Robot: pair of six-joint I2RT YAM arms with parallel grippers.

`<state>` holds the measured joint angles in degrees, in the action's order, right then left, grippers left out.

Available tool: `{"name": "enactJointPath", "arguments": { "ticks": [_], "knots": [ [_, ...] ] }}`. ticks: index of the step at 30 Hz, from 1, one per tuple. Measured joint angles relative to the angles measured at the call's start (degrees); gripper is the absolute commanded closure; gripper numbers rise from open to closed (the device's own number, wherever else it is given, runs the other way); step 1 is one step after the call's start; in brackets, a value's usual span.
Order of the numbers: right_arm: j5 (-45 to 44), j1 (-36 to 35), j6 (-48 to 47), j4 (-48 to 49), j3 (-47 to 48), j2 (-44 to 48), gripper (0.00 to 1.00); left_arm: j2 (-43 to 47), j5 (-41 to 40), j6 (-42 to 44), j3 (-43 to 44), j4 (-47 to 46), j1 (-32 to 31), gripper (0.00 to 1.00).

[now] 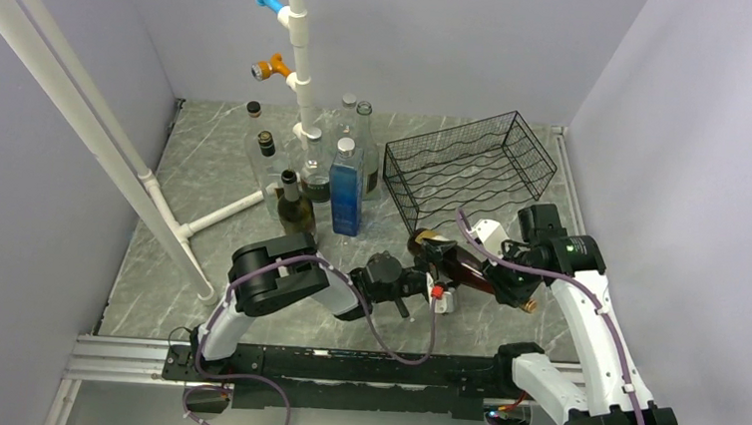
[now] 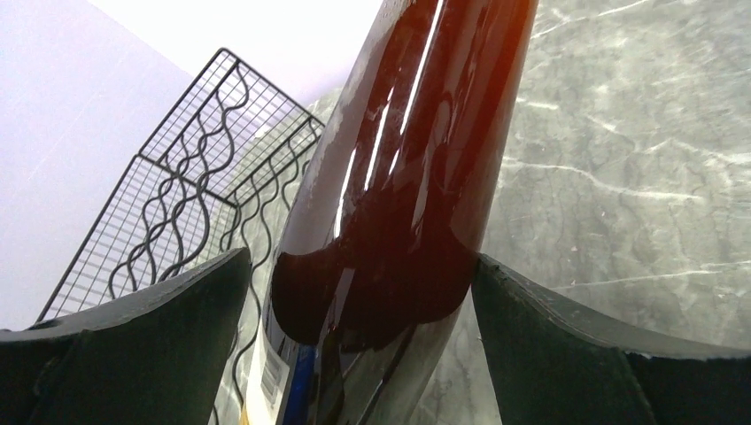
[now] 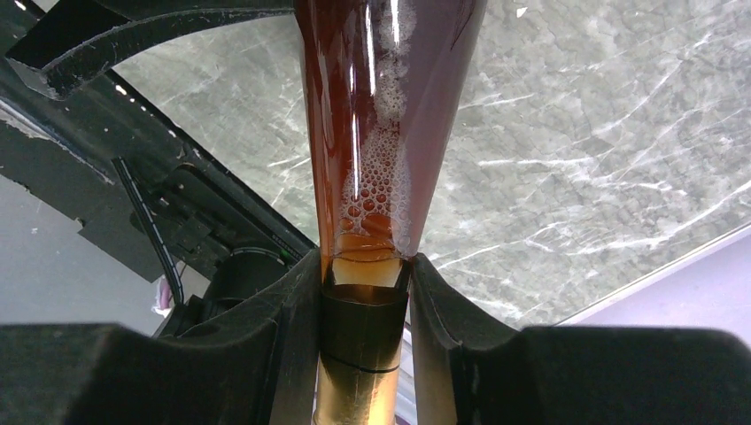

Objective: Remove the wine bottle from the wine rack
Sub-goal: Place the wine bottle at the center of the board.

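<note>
With the shiny brown glass wine bottle (image 1: 463, 267) off the black wire rack (image 1: 475, 169), the right gripper (image 3: 366, 282) squeezes its neck; the wide-open left gripper (image 2: 361, 292) should probably close next.

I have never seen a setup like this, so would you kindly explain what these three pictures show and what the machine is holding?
These are two robot arms bolted at the near edge of a marble-patterned table, each ending in a two-finger gripper. The wide picture comes from a fixed camera above and behind the arms. The other two come from a small camera on each wrist, which is why black fingers fill the bottom of those views. On the table stand a black wire wine rack, a cluster of upright bottles and a white pipe stand. The right gripper is shut on the neck of a brown wine bottle, which lies on its side in the air in front of the rack. The left gripper stands open around the bottle's body.
</note>
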<state>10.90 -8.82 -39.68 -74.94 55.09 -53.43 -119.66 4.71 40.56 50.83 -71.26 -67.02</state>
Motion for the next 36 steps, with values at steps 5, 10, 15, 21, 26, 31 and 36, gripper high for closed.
{"name": "enactJointPath", "arguments": {
  "ticks": [5, 10, 15, 21, 26, 31, 36],
  "knots": [
    [0.72, 0.0, 0.0, -0.76, 0.96, -1.2, 1.0, -0.07, 4.94, -0.85, 1.18, 1.14, 1.11, 0.01],
    [1.7, 0.0, -0.24, -1.73, 2.27, -2.69, 1.0, -0.09, 9.22, -0.94, 2.95, 4.2, 2.23, 0.03],
    [2.43, 0.0, -0.28, -2.43, 3.58, -4.02, 1.0, -0.09, 12.41, -0.76, 4.7, 8.52, 2.82, 0.05],
    [2.62, 0.0, -0.2, -3.34, 4.68, -5.53, 1.0, -0.09, 12.74, -0.44, 6.47, 11.65, 3.08, 0.19],
    [2.67, 0.02, -0.35, -3.67, 5.6, -6.36, 1.0, -0.07, 12.31, -0.07, 6.99, 12.35, 3.17, 0.49],
    [2.8, 0.02, -0.61, -4.28, 6.58, -7.43, 0.79, 0.07, 11.82, -0.48, 6.99, 12.41, 3.17, 1.0],
    [4.44, 0.02, -0.52, -4.81, 8.26, -8.68, 0.37, 0.76, 10.43, -1.49, 6.56, 12.5, 3.17, 1.0]
  ]
}}
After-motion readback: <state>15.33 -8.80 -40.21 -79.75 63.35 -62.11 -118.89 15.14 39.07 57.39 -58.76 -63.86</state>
